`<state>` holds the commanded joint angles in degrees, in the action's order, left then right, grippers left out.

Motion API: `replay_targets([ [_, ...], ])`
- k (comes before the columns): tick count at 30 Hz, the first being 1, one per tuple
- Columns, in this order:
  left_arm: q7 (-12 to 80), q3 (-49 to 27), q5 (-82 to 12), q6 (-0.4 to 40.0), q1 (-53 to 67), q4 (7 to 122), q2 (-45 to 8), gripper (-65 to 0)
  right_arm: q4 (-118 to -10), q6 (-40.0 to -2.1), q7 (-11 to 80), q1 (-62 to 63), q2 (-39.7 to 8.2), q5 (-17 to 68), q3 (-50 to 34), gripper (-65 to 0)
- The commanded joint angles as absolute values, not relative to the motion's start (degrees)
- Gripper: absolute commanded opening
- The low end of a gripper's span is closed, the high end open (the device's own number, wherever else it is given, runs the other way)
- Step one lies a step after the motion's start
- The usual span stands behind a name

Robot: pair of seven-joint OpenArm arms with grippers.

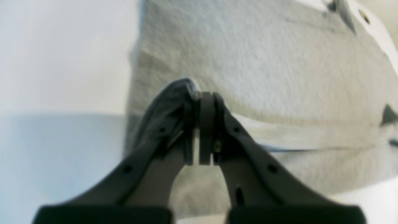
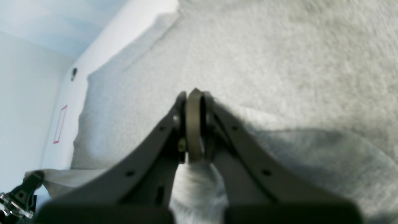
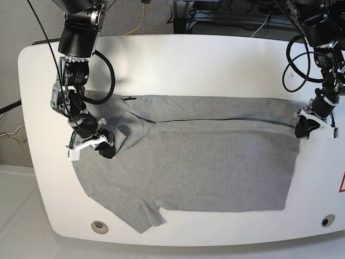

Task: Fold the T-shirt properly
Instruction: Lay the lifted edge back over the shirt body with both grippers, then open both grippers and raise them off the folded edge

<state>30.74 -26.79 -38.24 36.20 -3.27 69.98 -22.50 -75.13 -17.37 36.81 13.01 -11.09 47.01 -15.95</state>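
I've got the T-shirt (image 3: 215,162) spread across the white table (image 3: 178,59), plain grey side up, w/ its upper strip folded over toward me so a dark fold line runs most of the way across. One sleeve sticks out at the near edge, just beside a round hole in the tabletop (image 3: 99,226); a matching hole (image 3: 327,220) sits well apart at the other near corner.

Right gripper (image 3: 108,149) is on the base view's left, at the shirt's side edge near the folded corner. On my right wrist cam the jaws look pressed together on a bunched bit of grey fabric (image 2: 199,186), which puffs out below the pads, so I read it as clamped on the shirt. Rest of the cloth lies flat beyond the fingertips.

Left gripper (image 3: 303,128) is on the base view's right, at the opposite end of the fold line, touching the shirt's edge. Left wrist cam shows the jaws closed tight, w/ a thin dark-looking fold of fabric (image 1: 174,96) wrapped over one finger; feed is blurry but it looks like a pinch on the hem.

Red marking (image 3: 342,183) shows at the table's right rim, apart from the shirt
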Motion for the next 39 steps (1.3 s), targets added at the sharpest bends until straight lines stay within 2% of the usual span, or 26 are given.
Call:
replay_targets([
  [9, 29.5, -26.2, -38.7, 36.8, -3.6, 68.8, -22.9, -65.0, -73.5, -16.9, 36.5, 13.9, -11.1, 47.5, -15.9, -65.0],
  [11, 29.3, -26.5, -38.7, 36.8, -3.6, 68.6, -22.9, -61.4, -73.3, -16.9, 36.4, 14.0, -11.3, 47.5, -16.0, -65.0],
  [15, 29.9, -26.9, -38.0, 36.9, -3.7, 68.4, -22.8, -43.9, -73.1, -17.4, 35.9, 14.0, -11.3, 47.4, -16.2, -55.5],
  [17, 30.1, -26.9, -37.7, 36.8, -3.8, 68.2, -22.9, -35.8, -72.8, -17.5, 35.7, 14.1, -11.4, 47.1, -16.3, -48.0],
  [21, 30.3, -26.9, -37.3, 36.6, -4.0, 68.0, -23.0, -27.8, -72.7, -17.5, 35.1, 14.1, -11.8, 45.5, -16.4, -35.2],
  [25, 30.1, -26.7, -35.2, 36.8, -3.6, 67.6, -23.3, -24.3, -73.8, -18.0, 35.2, 13.5, -12.2, 44.6, -16.6, -26.5],
  [33, 30.6, -27.0, -32.4, 36.8, -1.6, 69.6, -23.6, -25.8, -82.4, -18.3, 37.3, 10.0, -14.1, 43.5, -17.4, -26.1],
  [35, 30.5, -27.2, -32.6, 37.1, 1.9, 72.4, -23.7, -28.3, -89.7, -18.1, 39.2, 6.5, -15.5, 43.6, -17.3, -26.4],
  [39, 30.6, -27.3, -33.1, 37.8, 5.4, 76.3, -24.0, -31.5, -97.4, -18.0, 40.9, 2.3, -16.6, 43.9, -18.3, -26.3],
])
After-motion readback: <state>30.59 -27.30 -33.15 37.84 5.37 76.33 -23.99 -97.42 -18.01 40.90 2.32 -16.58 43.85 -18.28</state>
